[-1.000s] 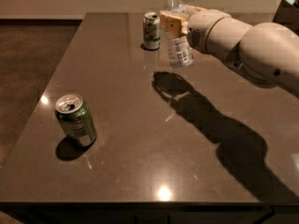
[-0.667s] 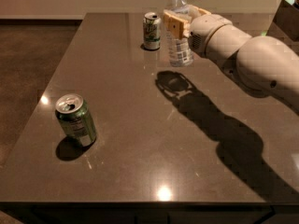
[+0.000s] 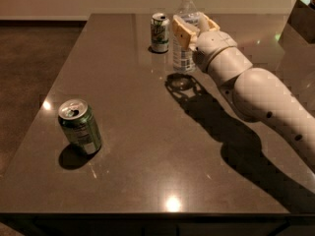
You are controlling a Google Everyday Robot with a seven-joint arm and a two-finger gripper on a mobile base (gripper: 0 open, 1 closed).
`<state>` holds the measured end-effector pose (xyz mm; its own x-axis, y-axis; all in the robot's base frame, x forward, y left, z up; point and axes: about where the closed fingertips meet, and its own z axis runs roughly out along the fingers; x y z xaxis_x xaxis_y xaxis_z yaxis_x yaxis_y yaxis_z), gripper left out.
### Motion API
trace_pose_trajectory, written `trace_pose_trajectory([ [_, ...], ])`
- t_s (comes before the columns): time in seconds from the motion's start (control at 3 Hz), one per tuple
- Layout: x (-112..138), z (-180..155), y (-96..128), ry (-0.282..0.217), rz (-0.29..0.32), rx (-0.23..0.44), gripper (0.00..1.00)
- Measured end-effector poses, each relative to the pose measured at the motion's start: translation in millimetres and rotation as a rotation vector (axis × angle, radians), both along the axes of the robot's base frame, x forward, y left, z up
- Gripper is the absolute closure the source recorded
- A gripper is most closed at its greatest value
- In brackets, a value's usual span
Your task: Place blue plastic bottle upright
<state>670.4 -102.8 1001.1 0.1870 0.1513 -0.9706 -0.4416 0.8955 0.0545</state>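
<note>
At the far side of the table [image 3: 133,146], gripper [image 3: 193,27] was clamped on the blue plastic bottle [image 3: 183,58], held upright just beside the far green can [image 3: 159,32]. Couldn't tell if the base touched down. Step looked like set-down. Next move would call for a straight lower, then a release without tipping.

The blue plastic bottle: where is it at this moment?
In the camera view, the blue plastic bottle is held upright in the gripper near the far end of the table, just right of the far green can.
</note>
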Motion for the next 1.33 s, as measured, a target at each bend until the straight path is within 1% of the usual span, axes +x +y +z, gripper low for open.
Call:
trace_pose_trajectory([
  [0.33,4.2,-6.0,-0.7,-0.055,-0.018,0.034,1.00],
  [0.67,5.1,-8.7,-1.3,-0.056,-0.023,0.028,1.00],
  [1.33,6.3,-15.9,-2.0,-0.067,-0.044,-0.037,1.00],
])
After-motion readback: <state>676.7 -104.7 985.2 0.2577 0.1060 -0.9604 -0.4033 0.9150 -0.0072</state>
